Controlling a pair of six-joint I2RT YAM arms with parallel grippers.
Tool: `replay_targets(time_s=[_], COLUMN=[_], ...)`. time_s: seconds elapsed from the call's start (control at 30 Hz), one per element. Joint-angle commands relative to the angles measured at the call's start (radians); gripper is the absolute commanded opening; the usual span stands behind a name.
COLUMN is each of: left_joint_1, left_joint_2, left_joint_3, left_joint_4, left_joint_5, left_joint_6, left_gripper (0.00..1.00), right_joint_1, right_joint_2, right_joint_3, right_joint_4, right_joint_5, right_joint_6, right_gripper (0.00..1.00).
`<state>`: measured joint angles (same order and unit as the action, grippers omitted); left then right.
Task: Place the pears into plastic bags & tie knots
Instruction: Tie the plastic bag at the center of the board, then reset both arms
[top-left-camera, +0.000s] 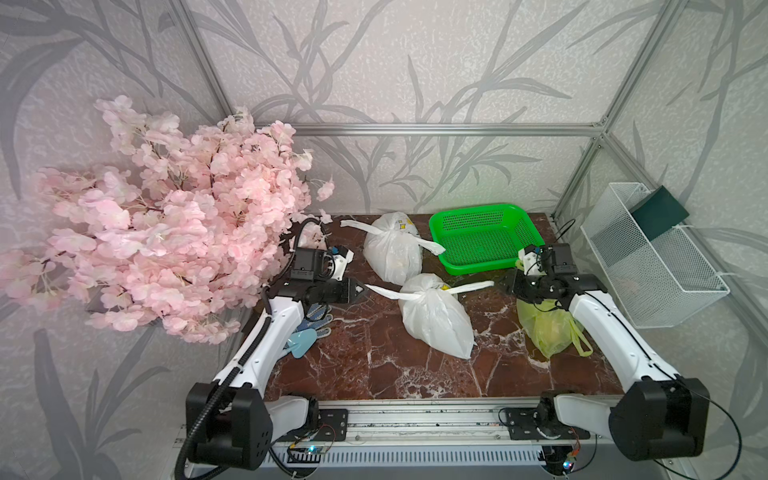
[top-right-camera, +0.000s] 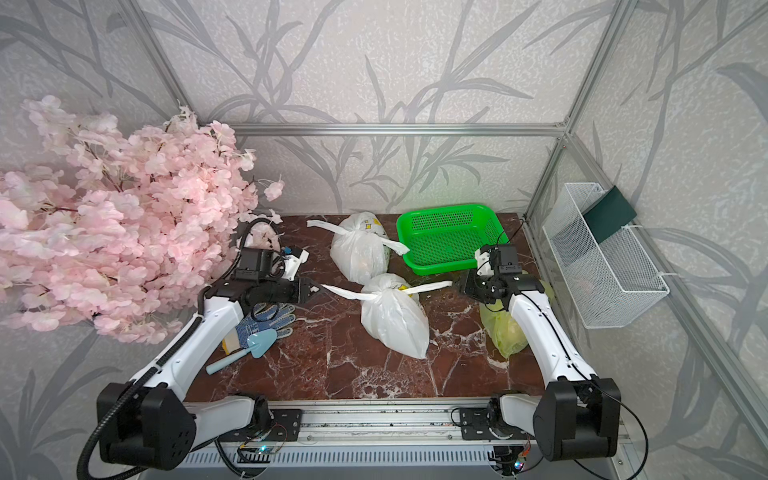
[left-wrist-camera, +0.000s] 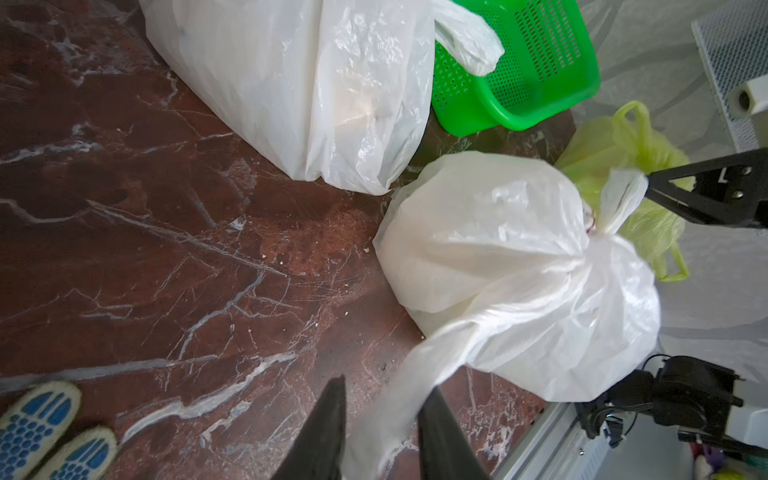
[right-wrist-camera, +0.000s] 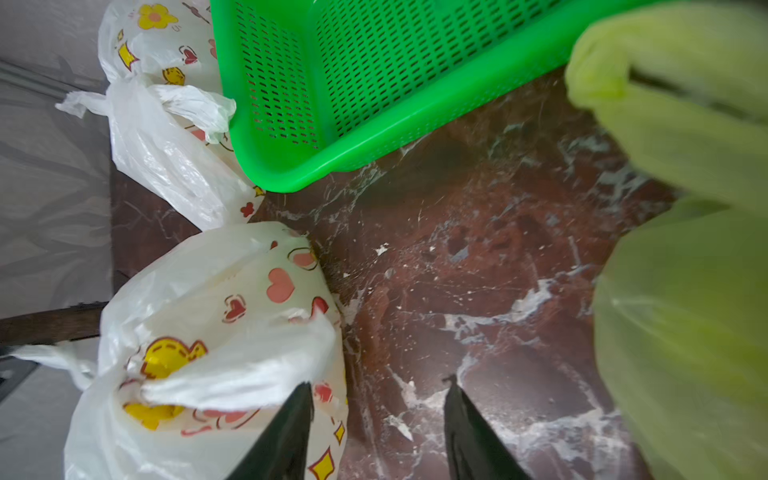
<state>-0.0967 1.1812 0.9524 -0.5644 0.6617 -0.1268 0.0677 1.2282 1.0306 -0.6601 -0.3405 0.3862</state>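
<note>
A pink blossom branch crowds the left side of the marble table and reaches up to the left arm. Dotted gloves and a blue trowel lie by that forearm; the left wrist view catches only 2 glove fingertips. The left gripper reaches slanting down toward the middle, jaws apart, with 1 handle of the near white bag running loosely between them. Behind lies the far white bag, also knotted, 1 handle draped on the green basket. The pears cannot be made out through the plastic. Only the right wrist view shows the bags' heart and duck prints. The right gripper points inward and low, jaws apart over bare marble, the near bag's other handle touching 1 finger. Its forearm crosses above the yellow-green bag. A wire basket hangs on the right wall.
</note>
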Motion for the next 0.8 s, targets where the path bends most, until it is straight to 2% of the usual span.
replay_targets(time_s=[0.0, 0.07, 0.13, 0.2, 0.23, 0.3, 0.37, 0.4, 0.47, 0.53, 0.63, 0.7, 0.77], left_joint_1=[-0.007, -0.006, -0.007, -0.026, -0.043, -0.106, -0.137, -0.138, -0.135, -0.131, -0.126, -0.104, -0.068], left_joint_2=[-0.115, -0.16, -0.206, -0.274, -0.304, -0.344, -0.311, -0.272, -0.2, -0.15, -0.073, -0.03, 0.006], left_joint_3=[0.05, 0.022, -0.06, -0.219, -0.296, -0.455, -0.526, -0.523, -0.485, -0.483, -0.548, -0.556, -0.577], left_joint_4=[-0.024, -0.003, 0.097, 0.295, 0.406, 0.645, 0.812, 0.836, 0.803, 0.831, 1.025, 1.061, 1.113], left_joint_5=[-0.044, -0.104, -0.152, -0.257, -0.364, -0.674, -0.927, -1.028, -1.149, -1.222, -1.3, -1.293, -1.19], left_joint_6=[-0.007, -0.003, -0.037, -0.096, -0.124, -0.126, -0.09, -0.069, -0.052, -0.043, -0.05, -0.039, -0.014], left_gripper=[0.52, 0.53, 0.53, 0.57, 0.64, 0.76, 0.77, 0.77, 0.8, 0.81, 0.82, 0.83, 0.84], right_joint_1=[0.011, 0.012, 0.016, 0.039, 0.055, 0.086, 0.087, 0.088, 0.085, 0.085, 0.085, 0.086, 0.087], right_joint_2=[-0.091, -0.139, -0.183, -0.246, -0.28, -0.344, -0.373, -0.373, -0.352, -0.317, -0.241, -0.163, -0.076], right_joint_3=[0.071, 0.026, -0.06, -0.203, -0.275, -0.423, -0.523, -0.557, -0.593, -0.621, -0.683, -0.717, -0.728], right_joint_4=[-0.09, -0.042, 0.052, 0.234, 0.339, 0.562, 0.729, 0.782, 0.845, 0.908, 1.064, 1.207, 1.311], right_joint_5=[0.166, 0.246, 0.313, 0.38, 0.422, 0.511, 0.569, 0.592, 0.641, 0.666, 0.698, 0.678, 0.661], right_joint_6=[-0.036, -0.042, -0.067, -0.142, -0.175, -0.252, -0.281, -0.303, -0.33, -0.355, -0.342, -0.337, -0.364], right_gripper=[0.61, 0.63, 0.73, 0.86, 0.91, 1.0, 0.99, 0.99, 0.99, 0.99, 0.99, 0.99, 0.99])
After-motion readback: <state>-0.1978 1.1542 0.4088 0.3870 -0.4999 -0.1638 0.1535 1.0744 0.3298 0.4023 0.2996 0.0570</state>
